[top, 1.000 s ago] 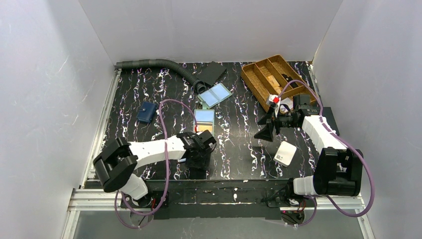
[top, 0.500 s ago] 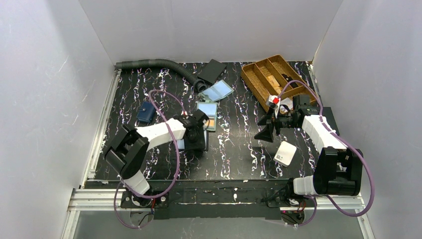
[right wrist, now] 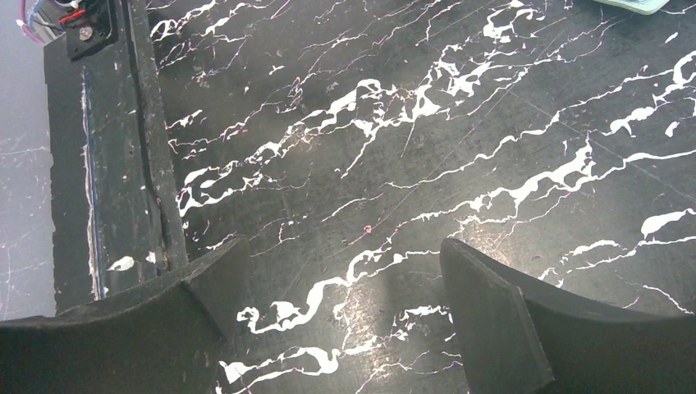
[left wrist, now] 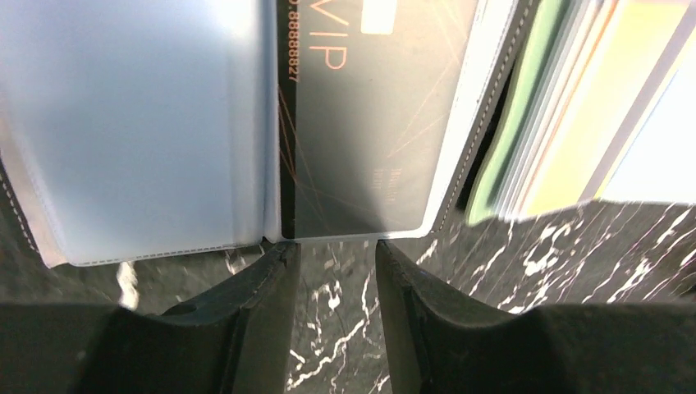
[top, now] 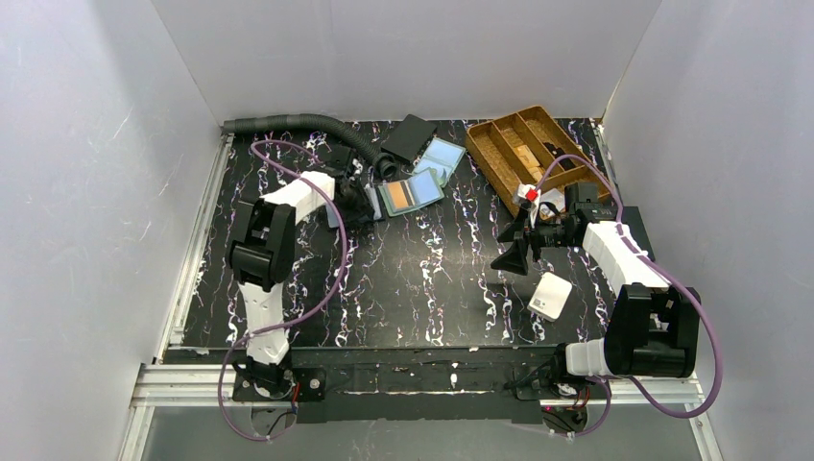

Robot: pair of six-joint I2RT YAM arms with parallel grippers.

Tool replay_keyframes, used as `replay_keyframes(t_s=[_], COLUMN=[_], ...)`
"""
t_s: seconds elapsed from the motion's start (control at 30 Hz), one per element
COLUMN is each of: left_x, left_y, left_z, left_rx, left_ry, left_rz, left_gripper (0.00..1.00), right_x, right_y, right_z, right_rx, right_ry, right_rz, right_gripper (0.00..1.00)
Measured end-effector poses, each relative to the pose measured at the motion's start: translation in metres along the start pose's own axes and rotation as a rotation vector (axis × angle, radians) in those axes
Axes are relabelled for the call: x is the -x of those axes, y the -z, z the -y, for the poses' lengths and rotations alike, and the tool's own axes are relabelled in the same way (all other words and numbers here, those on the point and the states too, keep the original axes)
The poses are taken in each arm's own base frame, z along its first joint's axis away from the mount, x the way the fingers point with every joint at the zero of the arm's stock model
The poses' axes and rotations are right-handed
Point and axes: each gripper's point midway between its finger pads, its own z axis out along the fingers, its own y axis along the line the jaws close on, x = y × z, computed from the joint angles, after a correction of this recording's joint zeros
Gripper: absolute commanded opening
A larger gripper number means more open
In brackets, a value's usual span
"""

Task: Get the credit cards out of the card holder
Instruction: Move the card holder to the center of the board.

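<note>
The card holder [top: 411, 192] lies open at the back centre, showing an orange and a blue panel. My left gripper [top: 365, 200] is at its left edge. In the left wrist view the gripper [left wrist: 336, 246] is open by a narrow gap, with only table between the fingers. Its tips touch the near edge of a clear pocket holding the black-grey card [left wrist: 361, 123], marked VIP. A pale blue pocket [left wrist: 131, 123] lies to its left. Green-edged leaves with orange [left wrist: 558, 98] lie to its right. My right gripper [top: 514, 252] is open and empty over bare table [right wrist: 341, 250].
A pale blue bifold [top: 443, 157] and a black flat item [top: 408, 137] lie behind the holder. A grey hose [top: 298, 125] runs along the back left. A wooden tray [top: 523, 144] is at the back right. A white box [top: 550, 295] sits near the right arm.
My left arm swung from the front centre to the back left. The card holder slid toward the back and turned. The pale blue bifold shifted back and right. The right arm has not moved.
</note>
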Motion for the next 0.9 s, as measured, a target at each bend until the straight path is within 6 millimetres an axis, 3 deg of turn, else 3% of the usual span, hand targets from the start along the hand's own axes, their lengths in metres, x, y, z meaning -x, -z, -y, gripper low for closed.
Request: replay_keyframes(t_s=[0.2,0.33,0.47,0.57,0.6,0.67,0.7,0.8,0.9], left_x=[0.051,0.065,0.07,0.065,0.066,0.068,0.069,0.063,0.055], left_y=[-0.008,-0.007,0.011,0.05,0.067,0.117,0.143,0.2,0.241], left_z=[-0.004,-0.013,-0.016,-0.016,-0.013,-0.005,-0.002,-0.003,-0.013], left_rx=[-0.053,-0.076,-0.125,-0.189,-0.222,-0.31,-0.357,-0.454,-0.543], left_ry=[0.042,0.037,0.012,-0.034,-0.054,-0.109,-0.128,-0.158,-0.159], left_rz=[0.005,0.01,0.049,0.103,0.136,0.247,0.309,0.432,0.508], left_gripper=[0.38,0.41,0.5,0.65,0.79,0.96,0.98,0.98,0.98], right_x=[-0.002,-0.004,-0.007,-0.008,-0.008,-0.006,-0.004,0.009,0.033], right_y=[0.0,0.0,0.001,0.002,0.003,0.008,0.012,0.025,0.043], right_z=[0.001,0.002,0.004,0.007,0.008,0.015,0.019,0.032,0.049], right_rx=[0.002,0.001,-0.011,-0.027,-0.036,-0.075,-0.103,-0.19,-0.305], right_ry=[-0.011,-0.014,-0.01,-0.014,-0.018,-0.025,-0.028,-0.016,0.013], right_rz=[-0.01,-0.02,-0.035,-0.049,-0.055,-0.067,-0.074,-0.08,-0.071], right_gripper=[0.95,0.95,0.95,0.96,0.96,0.97,0.98,0.98,0.98])
